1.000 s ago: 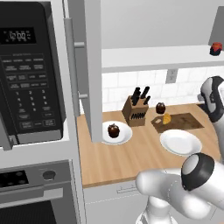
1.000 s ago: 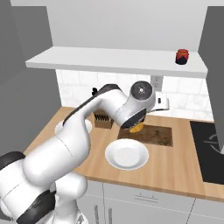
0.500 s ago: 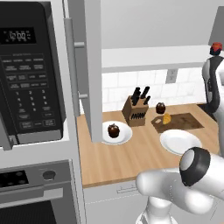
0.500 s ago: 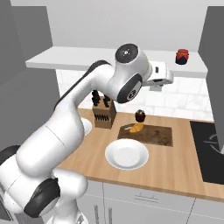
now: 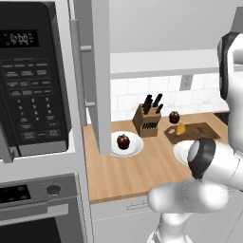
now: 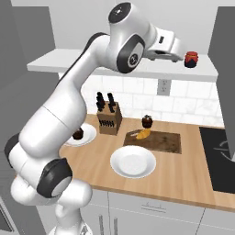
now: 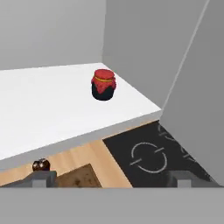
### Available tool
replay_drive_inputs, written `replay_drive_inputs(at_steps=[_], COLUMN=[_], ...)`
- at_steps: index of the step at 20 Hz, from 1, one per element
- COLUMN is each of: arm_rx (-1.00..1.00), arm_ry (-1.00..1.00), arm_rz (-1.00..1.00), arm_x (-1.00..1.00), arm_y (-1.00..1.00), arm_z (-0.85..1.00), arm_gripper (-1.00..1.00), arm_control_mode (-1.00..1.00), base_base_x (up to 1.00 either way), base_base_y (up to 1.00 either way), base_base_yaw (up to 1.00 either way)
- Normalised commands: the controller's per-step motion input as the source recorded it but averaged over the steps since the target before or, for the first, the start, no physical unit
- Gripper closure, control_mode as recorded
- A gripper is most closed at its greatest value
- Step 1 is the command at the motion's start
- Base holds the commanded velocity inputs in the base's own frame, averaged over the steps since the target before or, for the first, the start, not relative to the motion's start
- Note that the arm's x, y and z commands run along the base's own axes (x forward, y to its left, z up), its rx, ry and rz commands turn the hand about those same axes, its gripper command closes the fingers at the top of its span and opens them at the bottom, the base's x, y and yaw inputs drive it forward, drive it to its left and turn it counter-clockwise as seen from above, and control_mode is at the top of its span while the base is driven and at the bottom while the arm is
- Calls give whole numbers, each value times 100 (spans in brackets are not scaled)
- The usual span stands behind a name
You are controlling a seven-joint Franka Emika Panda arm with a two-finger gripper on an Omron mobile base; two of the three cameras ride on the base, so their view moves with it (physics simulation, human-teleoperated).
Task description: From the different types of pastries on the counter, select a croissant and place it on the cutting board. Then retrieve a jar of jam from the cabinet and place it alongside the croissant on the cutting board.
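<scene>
Pincer (image 6: 178, 58) jaws are wide apart and hold nothing, up by the cabinet shelf (image 6: 114, 68) near the jar of jam (image 6: 191, 59), while the croissant (image 6: 143, 134) sits on the cutting board (image 6: 160, 142), so next it should reach around the jar and squeeze.

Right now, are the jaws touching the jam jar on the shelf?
Apart. In the hand view the jam jar stands free on the cabinet shelf, well ahead of the open gripper.
</scene>
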Motion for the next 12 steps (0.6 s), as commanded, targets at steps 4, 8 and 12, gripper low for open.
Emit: replay_drive_inputs(at_steps=[4, 8, 12], arm_rx=[18, -2, -18], arm_ry=[-55, -5, -10], arm_rz=[-6, 0, -9], arm_x=[28, 0, 8], arm_y=[-5, 2, -1], arm_z=[52, -1, -50], arm_gripper=[-100, -100, -100], arm_control_mode=[-100, -100, -100], base_base_x=[0, 0, 0], base_base_y=[0, 0, 0], base_base_yaw=[0, 0, 0])
